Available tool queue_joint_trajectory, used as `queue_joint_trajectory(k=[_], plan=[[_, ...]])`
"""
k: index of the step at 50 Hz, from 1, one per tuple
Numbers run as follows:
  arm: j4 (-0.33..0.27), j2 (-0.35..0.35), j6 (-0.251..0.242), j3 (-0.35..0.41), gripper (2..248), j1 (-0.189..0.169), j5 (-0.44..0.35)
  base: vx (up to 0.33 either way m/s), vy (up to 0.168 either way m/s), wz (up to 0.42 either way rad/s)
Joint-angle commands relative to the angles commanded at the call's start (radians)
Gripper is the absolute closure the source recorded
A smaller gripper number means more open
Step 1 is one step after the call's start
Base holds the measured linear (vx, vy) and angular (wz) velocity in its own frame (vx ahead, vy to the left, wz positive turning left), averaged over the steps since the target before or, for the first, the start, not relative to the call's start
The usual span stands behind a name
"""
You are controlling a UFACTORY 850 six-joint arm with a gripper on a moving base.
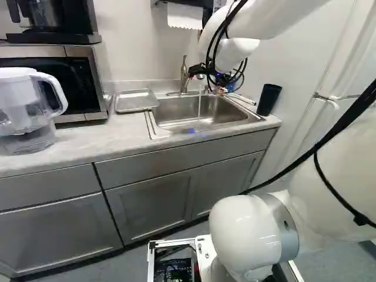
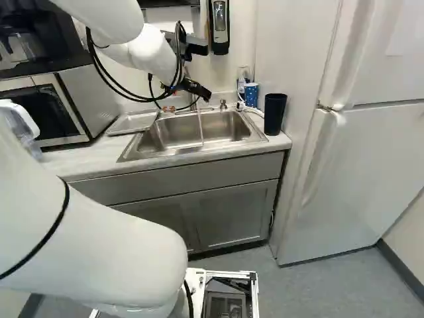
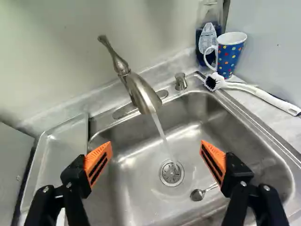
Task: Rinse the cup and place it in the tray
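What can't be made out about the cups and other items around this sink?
- Spoon's handle end: wrist view, hidden behind the gripper.
- Inner bottom of the dotted mug: wrist view, hidden by its wall.
- Inner bottom of the black cup: both base views, hidden by its wall.

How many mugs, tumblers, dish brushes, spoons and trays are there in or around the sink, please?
Mugs: 1, a spotted mug
Tumblers: 1, a black tumbler
Dish brushes: 1, a white-handled dish brush
Spoons: 1, a metal spoon
Trays: 1, a metal tray
Total: 5
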State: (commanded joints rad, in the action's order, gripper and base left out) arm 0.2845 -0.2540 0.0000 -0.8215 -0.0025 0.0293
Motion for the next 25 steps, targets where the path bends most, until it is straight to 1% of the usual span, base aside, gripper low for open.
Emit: queue_joint_trajectory(k=[12,25], plan=[[0.067,0.0,0.0,0.0,3,-0.008,-0.05,0.0,0.0,0.0],[0.122,-0.005,0.0,0.004,3,-0.033,-0.103,0.0,0.0,0.0]])
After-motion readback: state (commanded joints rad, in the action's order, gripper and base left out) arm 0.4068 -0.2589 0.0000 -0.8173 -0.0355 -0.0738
